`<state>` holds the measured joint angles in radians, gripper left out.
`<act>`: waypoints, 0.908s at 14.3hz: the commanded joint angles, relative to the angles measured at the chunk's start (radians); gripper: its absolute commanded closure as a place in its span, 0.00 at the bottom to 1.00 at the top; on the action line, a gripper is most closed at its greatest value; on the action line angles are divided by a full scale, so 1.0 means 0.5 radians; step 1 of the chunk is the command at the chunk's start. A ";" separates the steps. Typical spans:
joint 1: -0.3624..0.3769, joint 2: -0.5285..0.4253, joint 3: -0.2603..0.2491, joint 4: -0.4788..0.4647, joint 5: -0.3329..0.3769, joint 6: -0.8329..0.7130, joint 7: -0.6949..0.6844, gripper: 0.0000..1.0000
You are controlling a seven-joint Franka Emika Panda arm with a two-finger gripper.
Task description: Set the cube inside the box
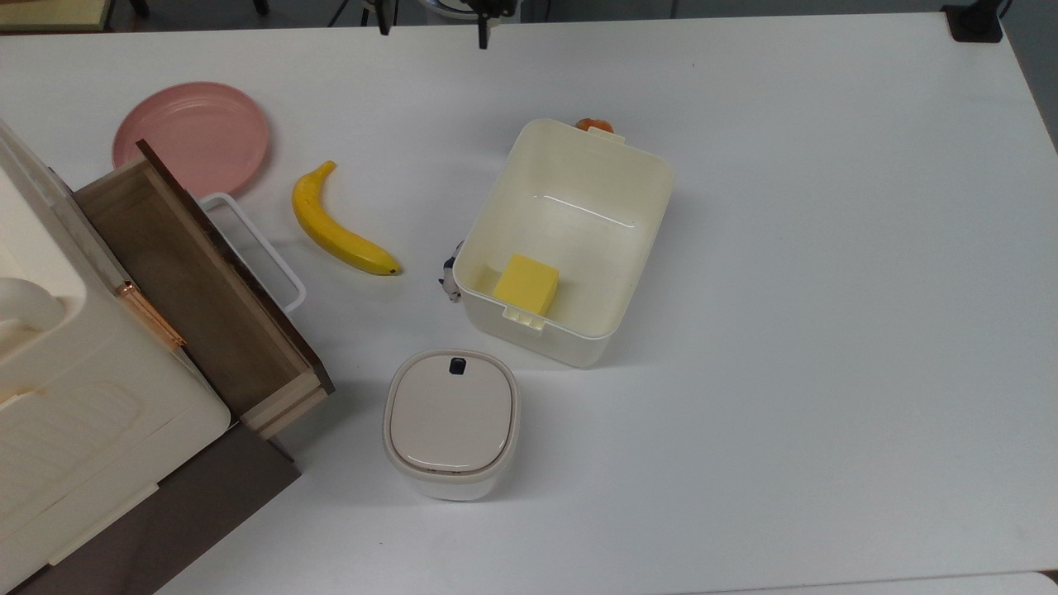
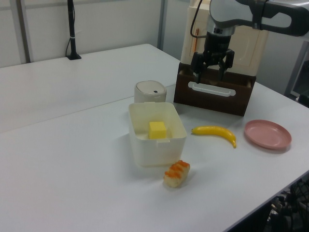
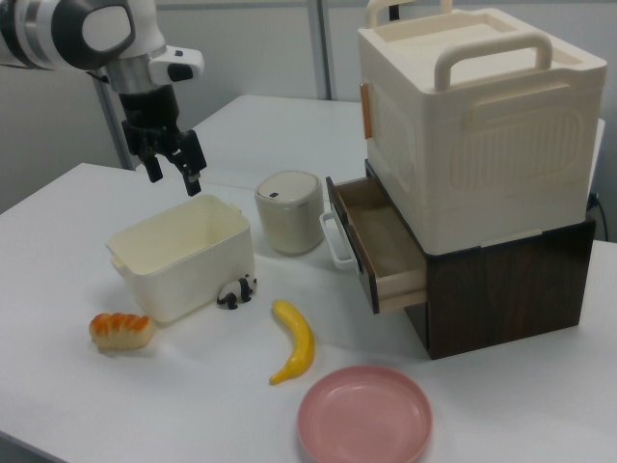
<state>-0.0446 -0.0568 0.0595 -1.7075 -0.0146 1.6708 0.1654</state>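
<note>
Cube (image 1: 526, 285) sits inside box (image 1: 640, 248), on floor, against short wall nearest top view's bottom, latch tab just beside. Gripper (image 3: 174, 172) empty, 2 fingers spread, raised above table (image 1: 826, 330), well apart from box. In right view cube's box lies straight below gripper. Judgement: placing done, no grasp left. Table white, roomy; banana (image 1: 339, 231), lidded pot (image 1: 450, 421), plate (image 1: 192, 136), drawer (image 1: 198, 289) stand around.
</note>
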 commanded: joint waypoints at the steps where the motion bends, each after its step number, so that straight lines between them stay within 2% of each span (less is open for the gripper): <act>1: 0.157 -0.018 -0.183 -0.009 -0.020 -0.083 -0.101 0.00; 5: 0.172 0.009 -0.168 -0.027 -0.011 -0.047 -0.101 0.00; 9: 0.172 0.046 -0.168 -0.064 0.002 0.147 -0.104 0.00; 13: 0.184 0.046 -0.165 -0.058 0.008 0.150 -0.104 0.00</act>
<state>0.0288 -0.0149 -0.0089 -1.7154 -0.0146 1.7198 0.1276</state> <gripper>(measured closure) 0.000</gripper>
